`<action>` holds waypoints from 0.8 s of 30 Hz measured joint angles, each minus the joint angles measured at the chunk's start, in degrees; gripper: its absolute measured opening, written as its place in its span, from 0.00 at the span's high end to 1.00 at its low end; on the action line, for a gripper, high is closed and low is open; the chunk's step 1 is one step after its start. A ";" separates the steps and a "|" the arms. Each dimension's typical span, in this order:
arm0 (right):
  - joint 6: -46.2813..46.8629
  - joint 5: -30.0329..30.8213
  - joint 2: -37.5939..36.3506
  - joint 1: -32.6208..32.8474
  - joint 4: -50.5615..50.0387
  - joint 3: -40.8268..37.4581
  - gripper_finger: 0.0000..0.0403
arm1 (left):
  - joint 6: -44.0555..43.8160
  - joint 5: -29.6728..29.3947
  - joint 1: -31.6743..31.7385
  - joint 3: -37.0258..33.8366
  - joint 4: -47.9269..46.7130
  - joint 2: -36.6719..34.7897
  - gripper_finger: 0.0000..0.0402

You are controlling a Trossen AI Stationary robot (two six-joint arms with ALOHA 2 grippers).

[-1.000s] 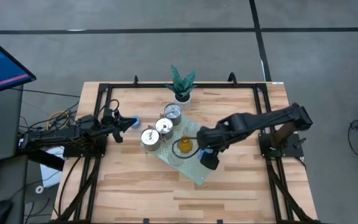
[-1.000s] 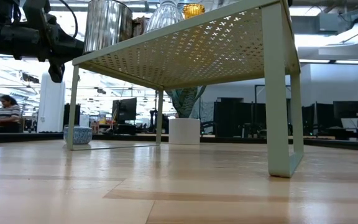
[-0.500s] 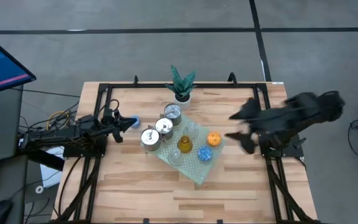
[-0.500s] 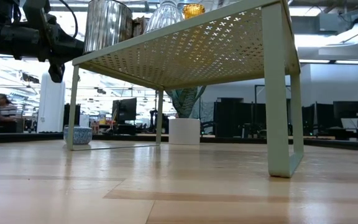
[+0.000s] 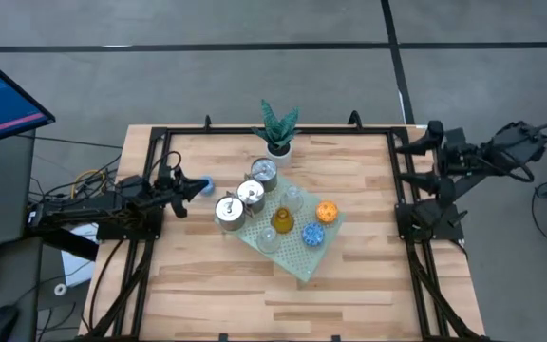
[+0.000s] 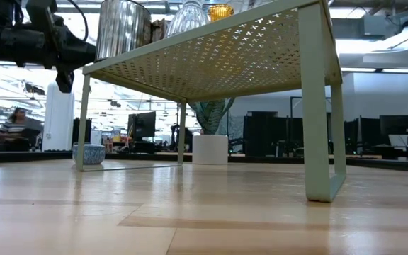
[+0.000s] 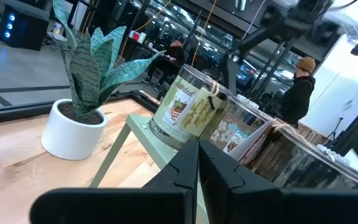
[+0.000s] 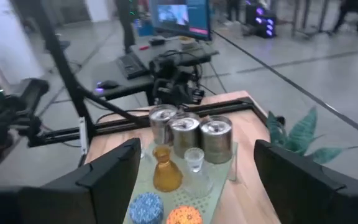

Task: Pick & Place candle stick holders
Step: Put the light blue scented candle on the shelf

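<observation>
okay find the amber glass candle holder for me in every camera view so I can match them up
High view: amber glass holder mid-shelf, right of the silver holders.
Low view: only its top shows above the shelf edge.
Left wrist view: not visible.
Right wrist view: in front of the silver holders.
Shared landmark: the pale green perforated shelf.

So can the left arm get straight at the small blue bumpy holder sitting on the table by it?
Probably yes: the small blue bumpy holder sits on bare table right beside the shut left gripper, nothing between them.

The left gripper [image 5: 196, 187] rests fingers closed at the table's left side; the right gripper [image 5: 418, 161], fingers spread, is raised past the right edge.
</observation>
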 joint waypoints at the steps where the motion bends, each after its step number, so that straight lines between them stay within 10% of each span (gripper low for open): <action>1: -1.08 -0.39 -2.64 0.36 2.03 -3.59 0.25 | -0.01 0.02 0.00 0.00 0.23 0.01 0.97; 17: -12.16 -6.96 -40.89 1.74 34.88 -48.31 0.25 | -3.02 0.00 0.00 0.00 5.00 -0.01 0.97; 24: -11.15 -10.87 -40.76 1.41 42.17 -55.12 0.25 | -6.04 -0.03 -0.02 0.03 9.94 0.30 0.97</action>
